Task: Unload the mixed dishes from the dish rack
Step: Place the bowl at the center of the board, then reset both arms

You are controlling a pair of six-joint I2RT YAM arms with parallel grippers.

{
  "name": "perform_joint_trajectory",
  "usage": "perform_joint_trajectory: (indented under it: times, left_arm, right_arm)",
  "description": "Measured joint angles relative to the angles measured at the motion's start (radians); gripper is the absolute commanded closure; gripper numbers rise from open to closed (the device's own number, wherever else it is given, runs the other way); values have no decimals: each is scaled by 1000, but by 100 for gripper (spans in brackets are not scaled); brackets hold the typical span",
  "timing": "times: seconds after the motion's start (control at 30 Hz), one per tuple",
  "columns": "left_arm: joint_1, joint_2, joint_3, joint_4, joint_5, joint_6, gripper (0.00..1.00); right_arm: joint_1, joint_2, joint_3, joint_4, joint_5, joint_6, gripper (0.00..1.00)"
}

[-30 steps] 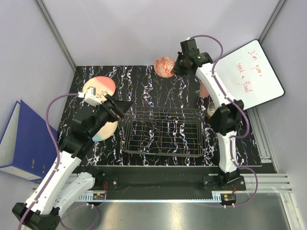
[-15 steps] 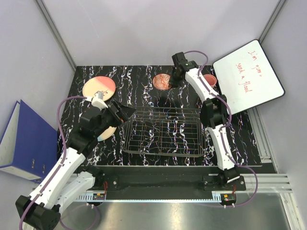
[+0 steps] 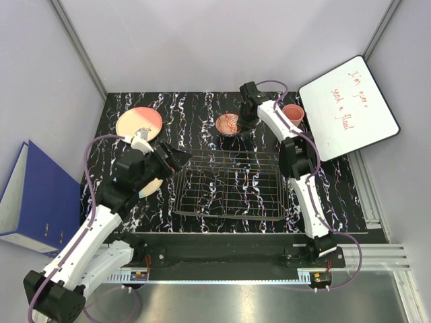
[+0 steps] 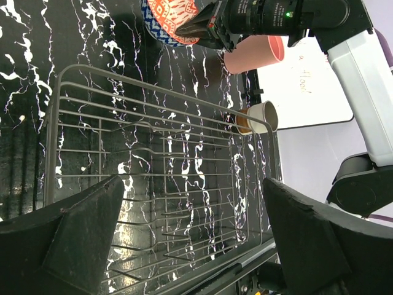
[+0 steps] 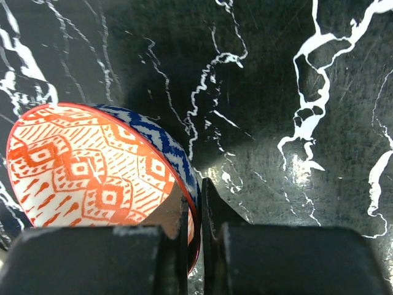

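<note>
Two white arms with black joints: left arm [image 3: 94, 229] left of the dish rack [image 3: 229, 185], right arm [image 3: 311, 202] to its right. Purple cables [image 3: 85, 168] along both, black wedge fingers [image 4: 92, 227], one green light [image 4: 287, 13].

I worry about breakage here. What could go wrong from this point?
The right jaws pinch only the rim of the tilted bowl, so it may slip and drop onto the table. The pink cup stands close beside the right arm; pulling back might knock it over.
</note>
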Motion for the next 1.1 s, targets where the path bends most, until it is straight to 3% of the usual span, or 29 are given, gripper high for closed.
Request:
perform_joint_trajectory:
  times: [0.1, 0.23, 0.37, 0.47, 0.73, 0.87, 0.93, 1.1]
  left_arm:
    - [0, 3, -7, 3, 2, 0, 1]
    - [0, 8, -16, 2, 6, 0, 1]
    - [0, 9, -16, 6, 8, 0, 1]
    - [0, 10, -16, 8, 11, 0, 1]
    - [0, 16, -16, 5, 11, 13, 1]
    - [0, 35, -5, -25, -10, 41, 1]
    - [0, 61, 16, -58, -23, 67, 1]
    - [0, 81, 59, -126, -68, 137, 1]
  right_arm:
    - [0, 2, -18, 2, 0, -2, 94]
    - [-2, 5, -35, 16, -11, -1, 77]
    - [-2, 5, -50, 39, -11, -4, 52]
    - [-2, 4, -64, 41, -11, -6, 40]
    - [-2, -120, -68, 42, -5, -10, 19]
    - [-2, -346, -145, 69, 5, -11, 14]
    - [3, -552, -312, 151, 6, -13, 8]
    - [100, -1166, -910, 429, 74, -55, 1]
